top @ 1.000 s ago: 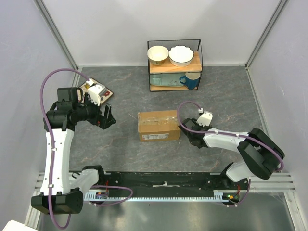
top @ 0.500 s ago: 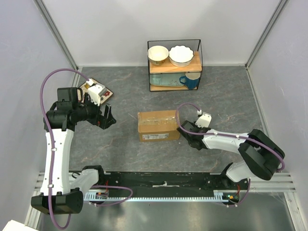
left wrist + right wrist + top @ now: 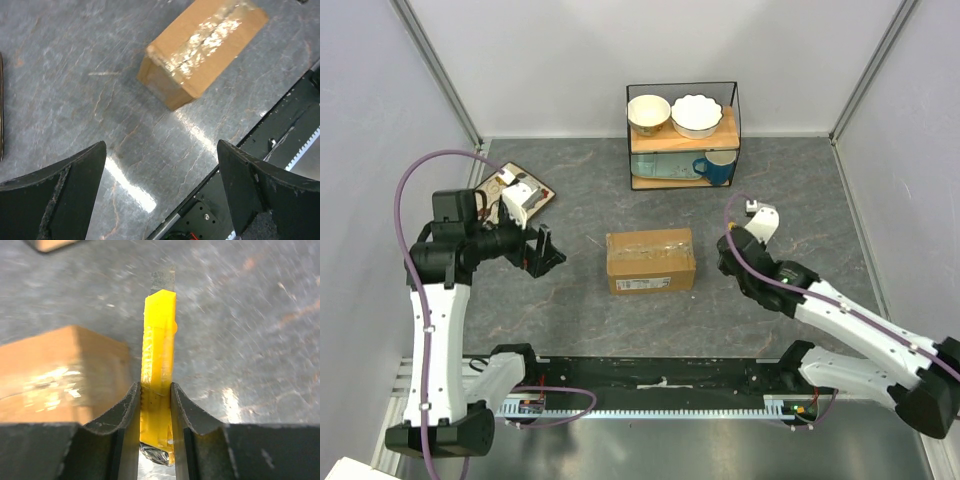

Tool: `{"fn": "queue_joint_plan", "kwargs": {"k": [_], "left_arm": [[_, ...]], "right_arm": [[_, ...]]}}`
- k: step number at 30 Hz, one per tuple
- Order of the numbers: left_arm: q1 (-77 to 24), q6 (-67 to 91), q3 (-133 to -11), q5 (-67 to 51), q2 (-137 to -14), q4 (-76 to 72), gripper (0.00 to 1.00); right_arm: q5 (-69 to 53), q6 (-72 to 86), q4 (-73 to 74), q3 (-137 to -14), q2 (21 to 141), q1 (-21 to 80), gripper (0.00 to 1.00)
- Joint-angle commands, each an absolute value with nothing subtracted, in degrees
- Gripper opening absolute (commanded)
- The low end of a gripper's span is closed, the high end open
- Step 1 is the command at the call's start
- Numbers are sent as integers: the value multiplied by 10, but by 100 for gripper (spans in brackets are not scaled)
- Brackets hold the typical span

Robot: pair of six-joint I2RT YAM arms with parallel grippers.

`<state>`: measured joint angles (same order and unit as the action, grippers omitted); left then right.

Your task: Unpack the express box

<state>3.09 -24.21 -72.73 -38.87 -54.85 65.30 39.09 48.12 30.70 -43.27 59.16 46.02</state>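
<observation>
Swung back to 3 o'clock of the express box (image 3: 650,260), clamping the slim yellow utility knife (image 3: 159,340) in the right gripper (image 3: 156,392).
Likely lining up to slit the seam: needs knife lowered onto glossy clear tape (image 3: 210,37) atop the flat brown cardboard, centred between both arms. With left gripper (image 3: 160,155) spread wide, empty, at 9 o'clock.
</observation>
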Motion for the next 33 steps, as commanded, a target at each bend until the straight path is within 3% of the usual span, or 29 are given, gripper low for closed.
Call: {"fn": "queue_joint_plan", "kwargs": {"k": [1, 8, 16, 33], "left_arm": [[32, -311, -720, -502, -500, 640, 99], [32, -443, -707, -563, -433, 603, 99], [32, -628, -640, -726, -345, 650, 98], [31, -792, -571, -730, -379, 610, 95]], "right_arm": [[275, 331, 282, -509, 565, 462, 13], [-43, 294, 325, -687, 685, 462, 11], [-252, 265, 299, -706, 737, 464, 13], [-345, 293, 287, -783, 820, 482, 13]]}}
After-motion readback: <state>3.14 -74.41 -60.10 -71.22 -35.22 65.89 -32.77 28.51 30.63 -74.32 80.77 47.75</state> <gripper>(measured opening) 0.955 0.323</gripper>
